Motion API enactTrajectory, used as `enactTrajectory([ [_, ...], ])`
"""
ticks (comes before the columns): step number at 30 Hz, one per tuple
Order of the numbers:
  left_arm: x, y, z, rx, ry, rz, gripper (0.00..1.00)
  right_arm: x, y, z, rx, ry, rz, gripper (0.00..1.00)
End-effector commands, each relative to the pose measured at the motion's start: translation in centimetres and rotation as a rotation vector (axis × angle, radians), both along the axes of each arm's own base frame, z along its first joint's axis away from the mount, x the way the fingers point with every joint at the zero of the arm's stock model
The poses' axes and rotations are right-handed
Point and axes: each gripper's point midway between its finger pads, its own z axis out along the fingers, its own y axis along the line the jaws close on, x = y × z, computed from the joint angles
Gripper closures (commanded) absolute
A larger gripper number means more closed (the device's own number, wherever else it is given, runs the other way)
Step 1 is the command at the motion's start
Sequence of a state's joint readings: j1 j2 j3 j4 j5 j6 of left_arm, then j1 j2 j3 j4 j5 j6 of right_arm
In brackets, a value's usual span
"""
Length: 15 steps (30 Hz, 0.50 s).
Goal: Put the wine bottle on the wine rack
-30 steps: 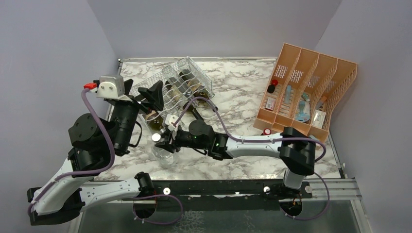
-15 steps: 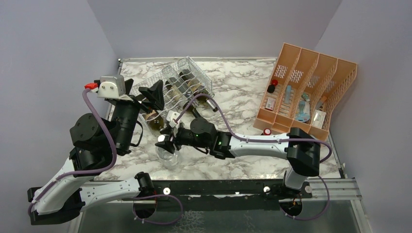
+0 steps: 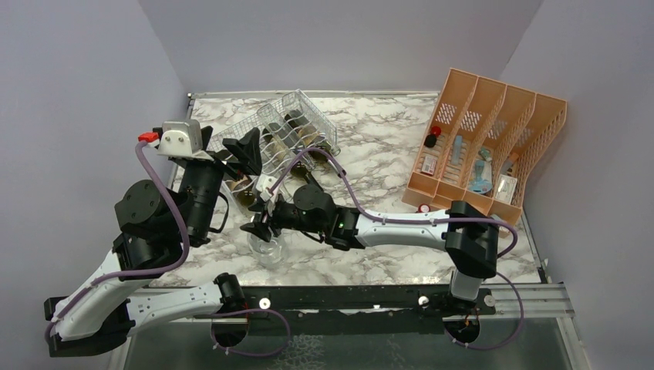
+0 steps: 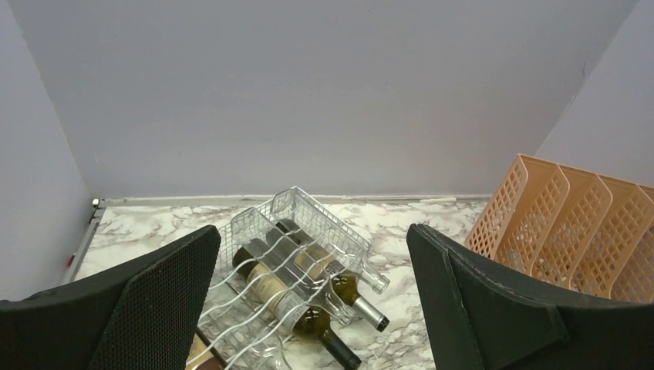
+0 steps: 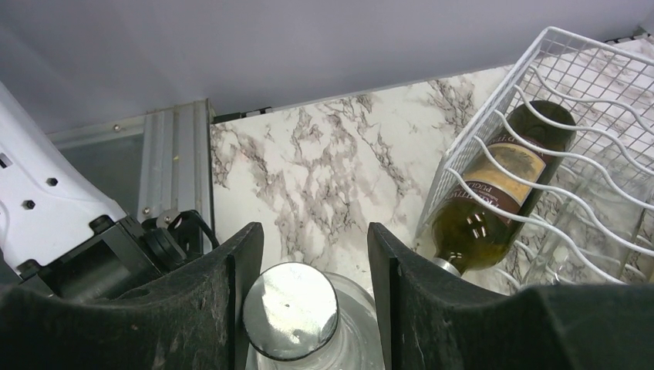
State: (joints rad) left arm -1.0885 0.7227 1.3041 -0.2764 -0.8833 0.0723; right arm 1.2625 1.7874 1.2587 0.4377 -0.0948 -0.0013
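A clear glass wine bottle [image 3: 264, 247] stands upright on the marble near the front left, its silver cap [image 5: 291, 310] facing the right wrist camera. My right gripper [image 3: 258, 225] hovers over that cap with its jaws open on either side. The left finger [image 5: 231, 285] is right against the cap and a gap shows beside the right finger. The wine rack [image 3: 302, 112] lies tilted at the back left, its white wires [image 5: 540, 92] holding dark bottles [image 4: 270, 277]. My left gripper [image 4: 312, 231] hangs wide open and empty above the rack [image 4: 308, 212].
An orange slotted file organizer [image 3: 486, 146] with small items stands at the right. A dark labelled bottle [image 5: 501, 185] pokes out of the rack's near end, close to the right gripper. The left arm's base [image 5: 46, 223] and the table's metal edge lie just in front of the clear bottle.
My right gripper's jaws have parted around the clear bottle's cap, and its wrist has shifted slightly left. The bottle stays standing. The left arm has barely moved.
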Motion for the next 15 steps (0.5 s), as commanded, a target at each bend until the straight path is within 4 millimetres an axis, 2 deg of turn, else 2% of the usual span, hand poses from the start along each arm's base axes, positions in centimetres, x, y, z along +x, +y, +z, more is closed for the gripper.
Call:
enactTrajectory([
  [1,0.1,0.4,0.0,-0.002,-0.005,0.022,0.01,-0.5,0.3,-1.6,-0.034,0.0,0.02,0.45],
  [8,0.1,0.5,-0.1,0.002,-0.002,0.026,0.01,-0.6,-0.1,-3.5,-0.061,0.021,0.016,0.45],
  [12,0.1,0.3,-0.3,0.005,0.0,0.025,0.01,-0.5,-0.3,-3.5,-0.056,0.02,0.005,0.45],
  [15,0.2,0.2,-0.4,0.011,0.003,0.025,0.01,-0.4,-0.4,-3.5,-0.054,0.018,0.001,0.54],
])
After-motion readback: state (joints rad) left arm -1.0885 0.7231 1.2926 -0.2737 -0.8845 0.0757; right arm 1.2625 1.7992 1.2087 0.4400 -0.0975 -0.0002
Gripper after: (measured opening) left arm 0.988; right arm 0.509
